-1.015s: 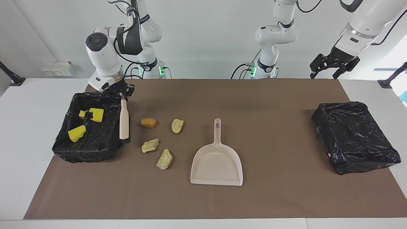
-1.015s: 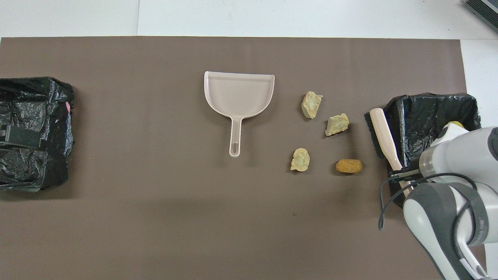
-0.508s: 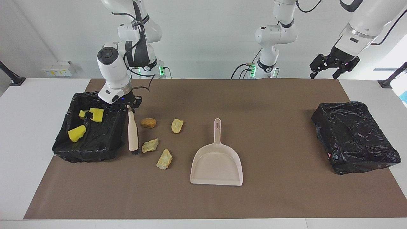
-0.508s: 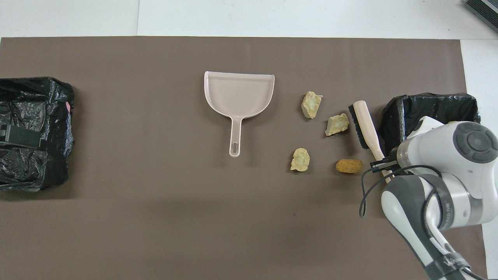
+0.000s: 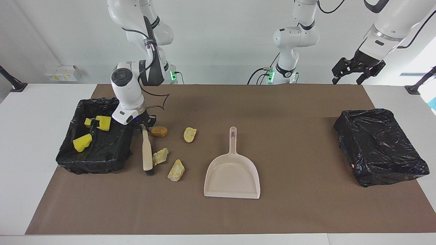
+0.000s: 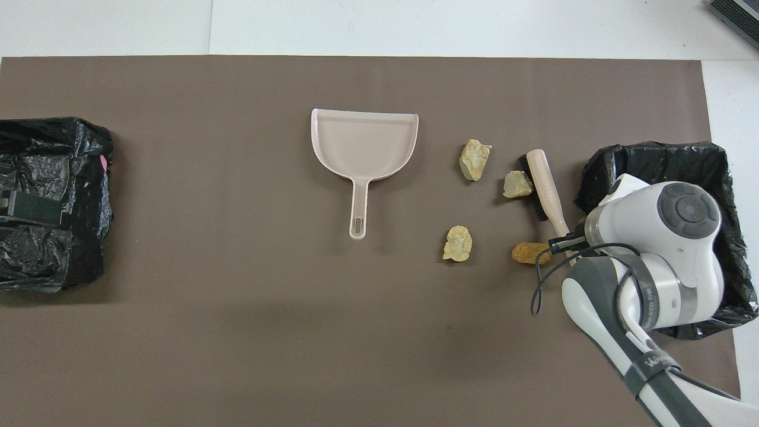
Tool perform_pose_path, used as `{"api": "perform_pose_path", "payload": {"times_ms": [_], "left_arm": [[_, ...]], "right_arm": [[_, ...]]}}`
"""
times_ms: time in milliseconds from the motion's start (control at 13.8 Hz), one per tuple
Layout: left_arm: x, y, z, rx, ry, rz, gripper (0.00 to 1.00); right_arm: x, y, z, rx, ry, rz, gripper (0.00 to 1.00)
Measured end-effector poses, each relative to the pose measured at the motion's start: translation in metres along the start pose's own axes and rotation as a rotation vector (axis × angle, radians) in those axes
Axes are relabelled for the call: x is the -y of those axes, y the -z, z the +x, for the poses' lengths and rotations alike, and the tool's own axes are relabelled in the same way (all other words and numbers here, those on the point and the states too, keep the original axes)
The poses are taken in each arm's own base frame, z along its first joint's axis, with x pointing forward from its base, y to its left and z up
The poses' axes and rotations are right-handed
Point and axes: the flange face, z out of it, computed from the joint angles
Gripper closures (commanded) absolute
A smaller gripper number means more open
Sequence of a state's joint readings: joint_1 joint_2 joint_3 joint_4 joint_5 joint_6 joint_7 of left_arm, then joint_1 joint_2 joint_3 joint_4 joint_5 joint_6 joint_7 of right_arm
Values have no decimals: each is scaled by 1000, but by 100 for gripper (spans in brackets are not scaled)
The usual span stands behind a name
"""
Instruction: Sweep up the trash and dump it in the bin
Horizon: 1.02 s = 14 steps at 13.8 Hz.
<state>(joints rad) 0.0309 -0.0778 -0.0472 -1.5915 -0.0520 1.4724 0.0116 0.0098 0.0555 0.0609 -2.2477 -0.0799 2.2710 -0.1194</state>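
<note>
Overhead view: brown mat (image 6: 237, 326) on white table (image 6: 415, 26), dustpan (image 6: 364, 145) mid-mat.

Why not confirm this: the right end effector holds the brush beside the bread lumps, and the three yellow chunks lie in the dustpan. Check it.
Wrong in one respect. The right end effector does hold the brush beside the bread lumps, but the three yellow chunks lie in the black-lined bin; the dustpan holds nothing. The facing view shows it.
</note>
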Motion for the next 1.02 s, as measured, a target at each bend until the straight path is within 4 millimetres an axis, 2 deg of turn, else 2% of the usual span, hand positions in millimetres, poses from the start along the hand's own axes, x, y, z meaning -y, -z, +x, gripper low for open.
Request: {"api": "perform_pose_path", "payload": {"times_ms": [218,362,1015], "left_arm": [[0,0,0,0,0,0,0],[0,0,0,0,0,0,0],[0,0,0,0,0,0,0]], "right_arm": [[15,0,2,4,94,-1,100],[14,3,2,21,174,2,100],[10,66,30,11,291,-9,100]]}}
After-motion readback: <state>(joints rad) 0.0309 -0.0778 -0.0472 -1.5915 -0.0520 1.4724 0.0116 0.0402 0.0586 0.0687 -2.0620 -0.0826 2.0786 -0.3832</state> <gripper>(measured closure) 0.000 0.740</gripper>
